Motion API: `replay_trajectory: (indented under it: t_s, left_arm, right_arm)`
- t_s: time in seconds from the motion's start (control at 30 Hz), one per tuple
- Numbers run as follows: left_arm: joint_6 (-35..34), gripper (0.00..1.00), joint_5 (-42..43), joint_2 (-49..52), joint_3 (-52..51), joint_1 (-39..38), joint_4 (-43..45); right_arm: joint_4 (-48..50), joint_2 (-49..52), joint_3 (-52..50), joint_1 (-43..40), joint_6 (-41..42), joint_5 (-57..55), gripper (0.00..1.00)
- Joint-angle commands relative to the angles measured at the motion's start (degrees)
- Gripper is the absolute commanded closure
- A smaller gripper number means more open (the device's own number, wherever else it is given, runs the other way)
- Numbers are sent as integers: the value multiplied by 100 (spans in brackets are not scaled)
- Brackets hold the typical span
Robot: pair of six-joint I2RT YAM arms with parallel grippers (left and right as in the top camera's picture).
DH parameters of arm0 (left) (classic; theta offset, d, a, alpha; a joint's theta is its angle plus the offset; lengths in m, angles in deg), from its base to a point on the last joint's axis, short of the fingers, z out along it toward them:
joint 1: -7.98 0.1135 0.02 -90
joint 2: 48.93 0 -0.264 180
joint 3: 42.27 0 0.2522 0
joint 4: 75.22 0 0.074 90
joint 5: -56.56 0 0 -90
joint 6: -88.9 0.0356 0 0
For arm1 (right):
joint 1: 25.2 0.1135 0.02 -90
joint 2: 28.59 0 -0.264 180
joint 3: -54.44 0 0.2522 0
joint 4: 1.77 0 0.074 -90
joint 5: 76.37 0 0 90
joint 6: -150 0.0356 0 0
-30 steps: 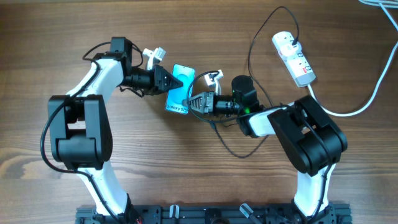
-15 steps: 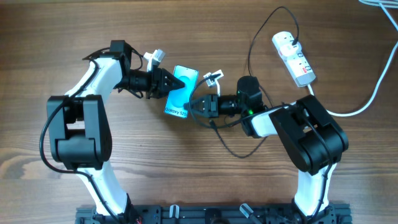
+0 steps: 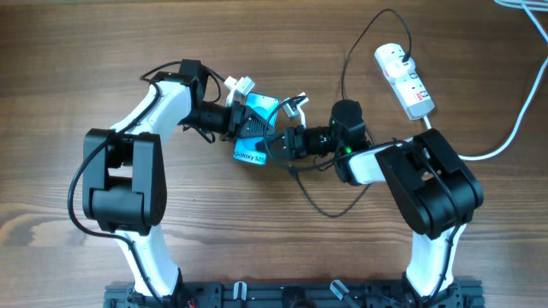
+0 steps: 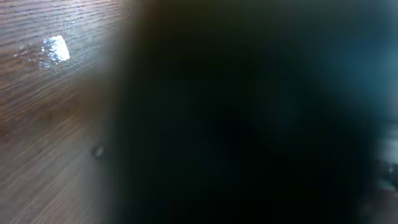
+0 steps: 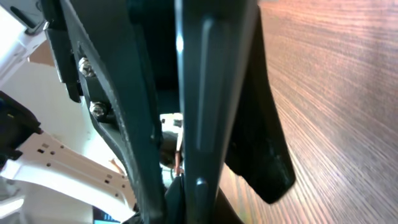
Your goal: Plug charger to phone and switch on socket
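My right gripper (image 3: pixel 276 145) has its jaws pressed together at the right edge of the phone (image 3: pixel 250 152), mid-tabletop. The charger (image 3: pixel 347 64) cable runs toward them. My left gripper (image 3: pixel 246 120) covers the phone's far end, and I cannot tell how wide its jaws stand. The socket (image 3: pixel 405 81) lies near the far right corner.

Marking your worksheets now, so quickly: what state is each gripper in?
Left gripper: at the phone; jaws cannot be told.
Right gripper: jaws closed; whether on the charger cannot be told.
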Motion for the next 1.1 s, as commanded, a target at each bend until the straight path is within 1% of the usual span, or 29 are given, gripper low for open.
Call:
replay_trajectory:
  t_s: [0.0,0.1,0.27,0.33,0.47,0.5,0.53,0.57,0.6,0.63,0.77,0.87,0.93,1.03,1.07]
  left_arm:
    - [144,69,173,-22,-35,-81,-92]
    - [260,67,153,-24,-35,-81,-94]
    - [260,69,153,-24,-35,-81,-74]
    - [260,74,153,-24,-35,-81,-76]
    - [260,80,155,-24,-35,-81,-74]
    - [258,84,155,-24,-35,-81,-76]
    - [258,88,155,-24,-35,-81,-76]
    - [258,90,155,-24,-35,-81,-76]
    - [256,93,153,-24,-35,-81,-76]
    - [258,96,153,-24,-35,-81,-76]
    - [258,96,153,-24,-35,13,-50]
    - [190,96,129,-24,-35,254,37]
    - [-142,96,-87,-24,-35,470,149]
    - [-927,96,-811,-24,-35,719,409]
    - [-1193,96,-1189,-22,-35,793,496]
  right_arm:
    - [-186,28,85,-186,109,-63,96]
    - [-330,28,85,-184,127,271,96]
    - [-481,28,85,-184,177,505,95]
    - [-481,28,85,-184,238,503,96]
    - [-481,28,85,-184,254,590,96]
    - [-476,28,85,-184,256,612,96]
    - [-474,28,85,-184,245,634,89]
    - [-472,28,85,-184,221,654,65]
    - [-468,28,85,-184,96,684,20]
    - [-466,28,85,-184,70,706,0]
    - [-431,28,85,-234,-26,745,0]
    - [-433,28,85,-282,-48,756,0]
    - [-437,28,85,-280,-138,702,0]
    - [-671,28,83,-278,-492,348,0]
    - [-951,28,83,-280,-872,52,0]
